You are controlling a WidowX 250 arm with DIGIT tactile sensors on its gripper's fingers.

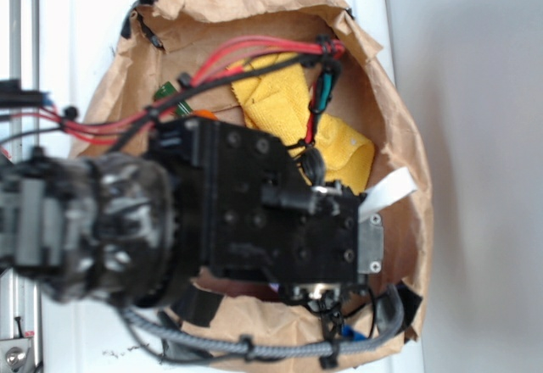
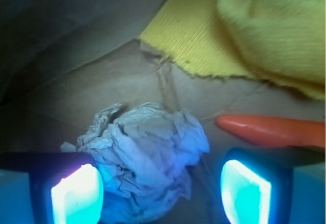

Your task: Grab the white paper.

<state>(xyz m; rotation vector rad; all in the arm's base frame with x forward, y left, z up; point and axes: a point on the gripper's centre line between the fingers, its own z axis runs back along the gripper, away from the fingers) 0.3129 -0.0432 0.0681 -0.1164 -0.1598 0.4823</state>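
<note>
Wrist view, left to right: left pad [image 2: 77, 196] at 7 o'clock, the white paper [image 2: 145, 155] between the pads and hugging the left one, right pad at 5 o'clock, orange toy carrot [image 2: 272, 131] lying at 3 o'clock. Pincer [image 2: 162, 193] stands apart — nothing clamped yet. The wad sits low-centre, crumpled, resting on the brown bag floor; a gap shows between it and the right pad.

Step in hand, as I judge it: final approach, straddling the wad before closing. Next move calls for a little more descent and a slight shift toward 9 o'clock so the wad centres, then a squeeze. The carrot tip is near the right pad; closing should draw the pad away from it. Soft paper will likely compress, so a firm close seems wise.

Yellow cloth [image 2: 265, 30] fills 1 o'clock, well apart from the wad.

Exterior view: the arm hides the paper. Brown paper bag [image 1: 399, 119] lies open on a white table [image 1: 76, 42] — pale wall at 3 o'clock. A white strip [image 1: 390, 191] pokes out beside the arm.
</note>
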